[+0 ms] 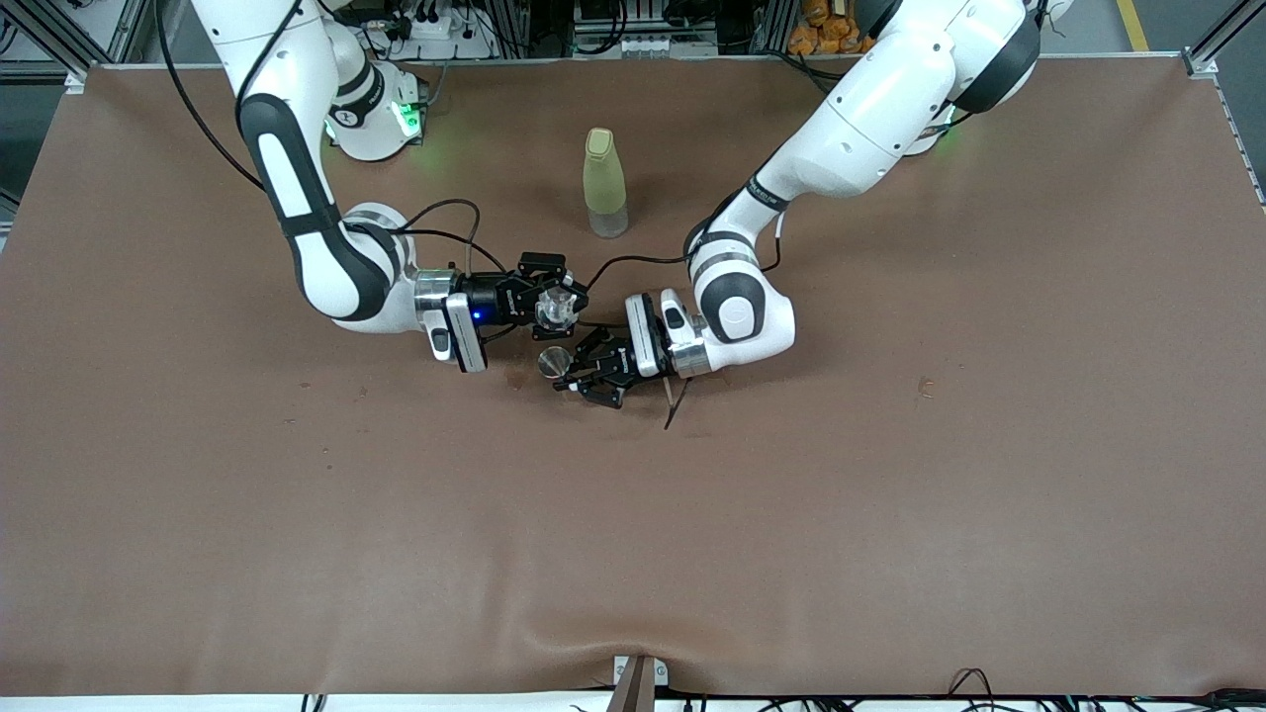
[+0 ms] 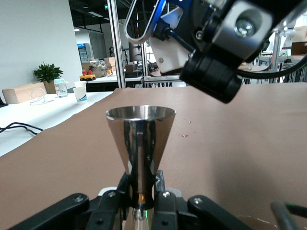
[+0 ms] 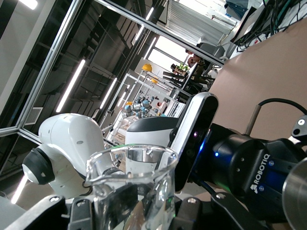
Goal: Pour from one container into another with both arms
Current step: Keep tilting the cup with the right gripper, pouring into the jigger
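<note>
A: What has the right tool (image 1: 554, 305) got?
B: It is closed on a clear glass jug (image 1: 557, 309), seen close up in the right wrist view (image 3: 132, 187). The jug has a spout and is tipped on its side over the middle of the brown bench (image 1: 890, 514).

A: And the left tool (image 1: 586, 376)?
B: It is closed on the stem of a shiny metal cone cup (image 1: 553, 362), which stands upright in the left wrist view (image 2: 140, 143), mouth open to the top.

A: How do the two sit?
B: The jug hangs just above and beside the cup.

A: Anything else there?
B: A pale green bottle (image 1: 603, 183) stands upright, farther from the front camera than both tools.
</note>
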Controlling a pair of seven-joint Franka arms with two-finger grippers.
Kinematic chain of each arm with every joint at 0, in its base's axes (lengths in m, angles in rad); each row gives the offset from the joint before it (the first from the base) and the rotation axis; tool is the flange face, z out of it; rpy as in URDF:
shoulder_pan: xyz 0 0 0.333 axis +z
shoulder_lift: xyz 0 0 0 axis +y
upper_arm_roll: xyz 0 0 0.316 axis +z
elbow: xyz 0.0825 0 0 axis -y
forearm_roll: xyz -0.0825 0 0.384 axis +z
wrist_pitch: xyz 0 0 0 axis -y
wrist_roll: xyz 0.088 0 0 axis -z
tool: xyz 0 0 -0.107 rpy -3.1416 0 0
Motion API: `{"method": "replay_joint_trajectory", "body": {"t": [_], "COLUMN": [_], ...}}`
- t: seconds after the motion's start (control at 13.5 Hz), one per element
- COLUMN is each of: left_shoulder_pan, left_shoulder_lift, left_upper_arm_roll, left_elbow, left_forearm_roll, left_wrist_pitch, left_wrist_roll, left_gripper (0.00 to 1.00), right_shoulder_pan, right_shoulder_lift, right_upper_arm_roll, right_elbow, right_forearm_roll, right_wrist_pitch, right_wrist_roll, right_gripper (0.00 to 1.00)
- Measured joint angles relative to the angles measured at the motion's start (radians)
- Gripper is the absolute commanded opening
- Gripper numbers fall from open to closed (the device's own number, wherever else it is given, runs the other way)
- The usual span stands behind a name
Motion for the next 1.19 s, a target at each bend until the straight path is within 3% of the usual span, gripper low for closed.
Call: {"method": "replay_joint_trajectory", "body": {"t": [1.19], "left_shoulder_pan": [0.001], "left_shoulder_lift": [0.000], "left_upper_arm_roll": [0.001], "left_elbow": [-0.030], "left_forearm_roll": [-0.056], "left_wrist_pitch": [-0.035], "left_wrist_roll": [0.011], "left_gripper": [0.00], "right_shoulder_pan": [0.001], "right_shoulder_lift": [-0.006], "right_upper_arm_roll": [0.000], "right_elbow": [-0.008], "right_forearm_roll": [0.000], "right_wrist_pitch": [-0.010], "right_wrist_roll": [0.200], "right_gripper": [0.00]}}
